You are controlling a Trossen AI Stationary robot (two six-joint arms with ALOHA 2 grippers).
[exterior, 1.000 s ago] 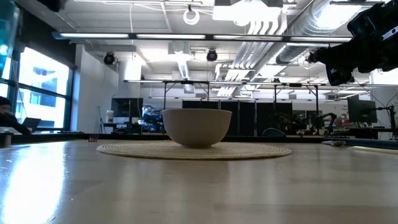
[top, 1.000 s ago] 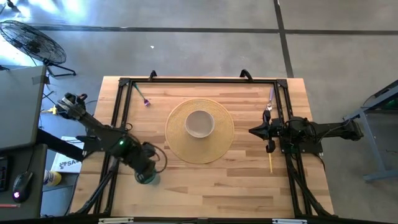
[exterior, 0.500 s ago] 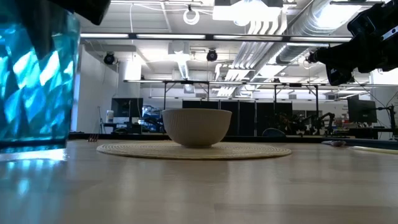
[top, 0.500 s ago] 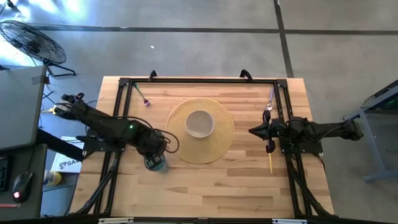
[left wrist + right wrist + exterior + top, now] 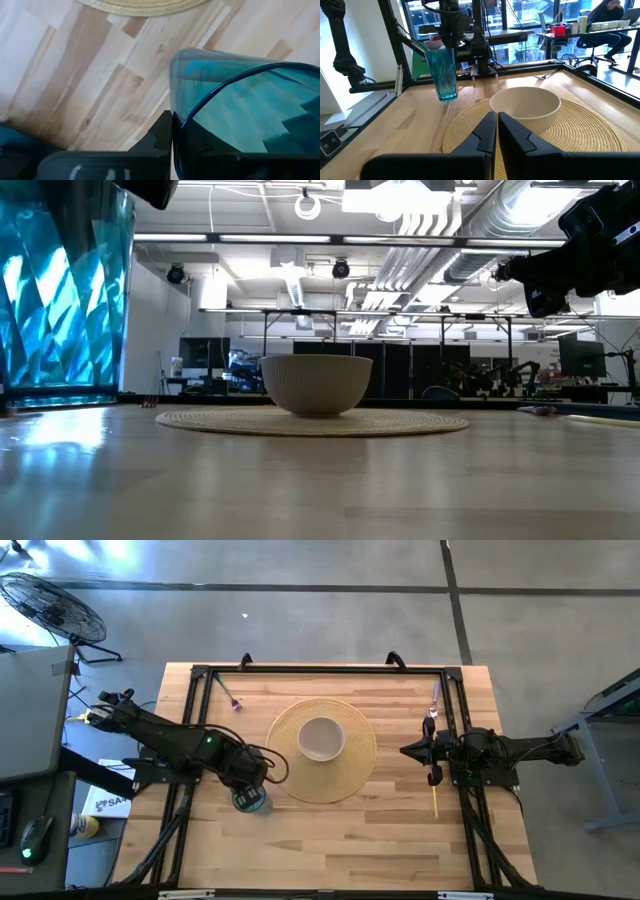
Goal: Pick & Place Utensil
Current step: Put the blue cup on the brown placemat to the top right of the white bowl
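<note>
My left jaws hold the blue tumbler by its rim, just off the table beside the woven mat; I should keep it upright and lower gently; the yellow-handled utensil lies just beneath my right jaws, which are pressed closed on nothing.
</note>
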